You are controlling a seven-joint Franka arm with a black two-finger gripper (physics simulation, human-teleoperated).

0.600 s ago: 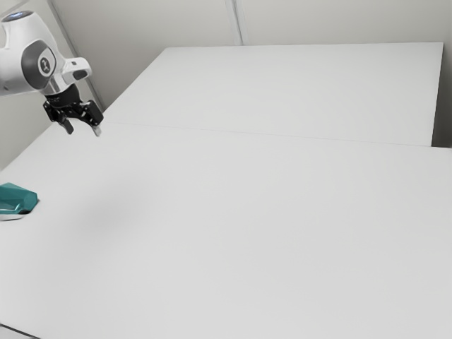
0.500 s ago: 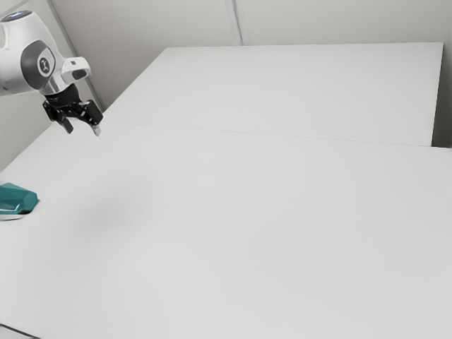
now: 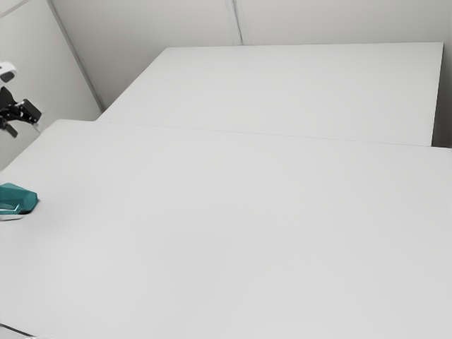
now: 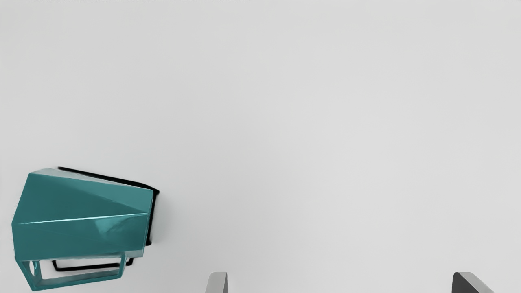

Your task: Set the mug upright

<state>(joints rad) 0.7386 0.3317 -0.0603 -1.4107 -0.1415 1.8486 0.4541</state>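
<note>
At the exterior view's upper left, my black gripper (image 3: 25, 130) hangs in the air, higher than the teal mug (image 3: 18, 200), which is partly cut off by that view's left edge. The faceted mug (image 4: 81, 215) lies on its side on the white surface, its angular handle sticking out to one side. In the wrist view my gripper (image 4: 340, 283) is open, with its fingertips wide apart and nothing between them. The mug lies off to one side of the fingers, apart from them.
A white table (image 3: 247, 233) spreads under the mug, and another white panel (image 3: 296, 92) rises behind it. Pale walls (image 3: 127, 42) stand beyond. A thin dark line (image 3: 15, 330) crosses the exterior view's lower left corner.
My arm and gripper have moved toward the exterior view's left, and part of the arm has left that view. The mug has stayed where it was.
</note>
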